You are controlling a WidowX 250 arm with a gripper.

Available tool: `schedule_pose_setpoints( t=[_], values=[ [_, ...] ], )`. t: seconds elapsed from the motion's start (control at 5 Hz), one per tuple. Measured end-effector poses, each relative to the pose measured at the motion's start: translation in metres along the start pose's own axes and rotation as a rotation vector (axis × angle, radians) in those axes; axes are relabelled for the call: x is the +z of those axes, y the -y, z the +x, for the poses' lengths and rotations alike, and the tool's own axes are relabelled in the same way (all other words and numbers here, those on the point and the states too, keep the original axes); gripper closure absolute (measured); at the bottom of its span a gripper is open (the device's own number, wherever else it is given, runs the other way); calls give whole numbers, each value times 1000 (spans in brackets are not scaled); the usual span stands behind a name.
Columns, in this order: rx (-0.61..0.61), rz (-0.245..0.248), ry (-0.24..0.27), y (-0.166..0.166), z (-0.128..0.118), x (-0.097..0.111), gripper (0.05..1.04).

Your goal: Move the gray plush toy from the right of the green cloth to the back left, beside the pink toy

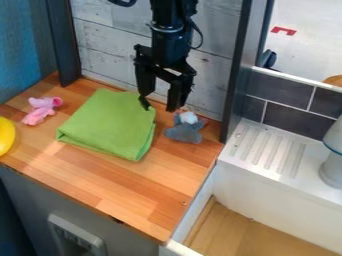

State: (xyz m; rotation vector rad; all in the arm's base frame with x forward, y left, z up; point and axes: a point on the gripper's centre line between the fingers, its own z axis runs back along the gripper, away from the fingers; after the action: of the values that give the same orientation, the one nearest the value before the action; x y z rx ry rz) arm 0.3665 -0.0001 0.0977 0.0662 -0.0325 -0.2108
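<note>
The black gripper (159, 106) hangs from the top edge over the back of the wooden counter, its two fingers apart with nothing seen between them. It is above the right back corner of a folded green cloth (113, 124), which lies flat. A small grey plush toy (184, 133) with a white part lies just right of the cloth, close to the gripper's right finger. To the left of the cloth lies a small pink plush toy (42, 110).
A yellow object (5, 136) is at the counter's left edge. Grey plank wall (113, 37) stands behind, with dark posts on both sides. At right are a white ridged drainboard (270, 150), a grey-white object (332, 162) and a sink basin with a wooden-looking bottom (234, 230).
</note>
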Motion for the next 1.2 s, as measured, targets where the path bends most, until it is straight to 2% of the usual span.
schedule_pose_setpoints(
  t=[0.2,0.4,0.6,0.8,1.0,1.2],
  values=[
    [3,-12,-32,2,-2,-13,83],
    [54,-65,44,9,12,-19,83],
    [91,-108,31,15,19,-47,83],
    [141,-130,23,10,28,-56,83],
    [167,-141,-6,4,32,-65,83],
    [176,-160,-8,4,42,-69,83]
  ],
)
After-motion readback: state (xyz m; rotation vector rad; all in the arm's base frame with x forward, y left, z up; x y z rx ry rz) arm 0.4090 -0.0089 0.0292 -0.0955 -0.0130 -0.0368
